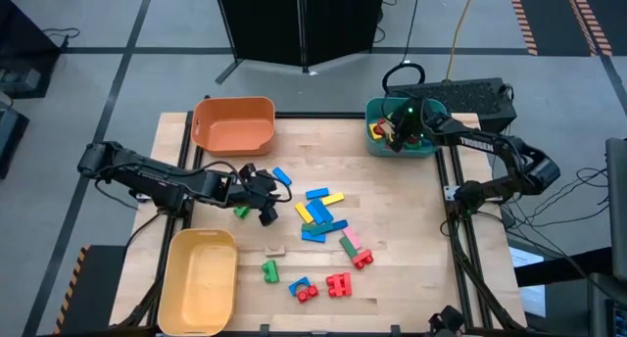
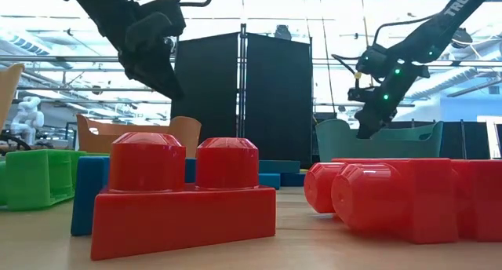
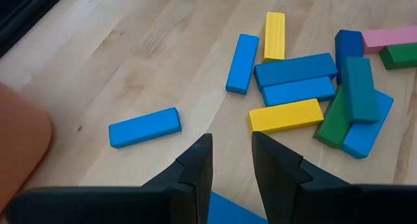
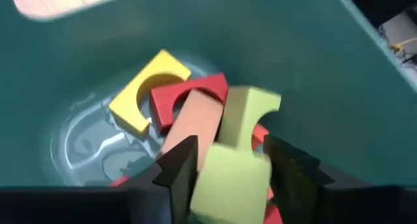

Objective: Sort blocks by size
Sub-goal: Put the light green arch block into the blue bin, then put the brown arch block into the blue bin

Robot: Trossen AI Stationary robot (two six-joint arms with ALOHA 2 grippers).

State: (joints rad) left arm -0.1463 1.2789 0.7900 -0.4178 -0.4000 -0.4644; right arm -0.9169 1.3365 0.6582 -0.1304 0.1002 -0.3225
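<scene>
Loose blocks lie flat on the wooden table: a blue, yellow and green heap [image 1: 321, 215], a lone blue bar [image 3: 144, 126], and red studded bricks [image 1: 338, 283] near the front. My left gripper [image 3: 232, 165] hovers open above the table just left of the heap, with nothing between its fingers. My right gripper [image 4: 228, 168] reaches down into the teal bin [image 1: 377, 141] at the back right. A yellow-green arch block [image 4: 238, 139] stands between its open fingers, over a yellow arch [image 4: 146, 87], a red arch [image 4: 189, 94] and a pink bar lying on the bin's floor. Whether the fingers touch the yellow-green block, I cannot tell.
An orange bin [image 1: 233, 124] stands at the back left and a yellow bin [image 1: 201, 278] at the front left. A green block [image 1: 269, 270] and a blue one with a red piece [image 1: 304, 290] lie near the front. Bare wood stretches along the right side.
</scene>
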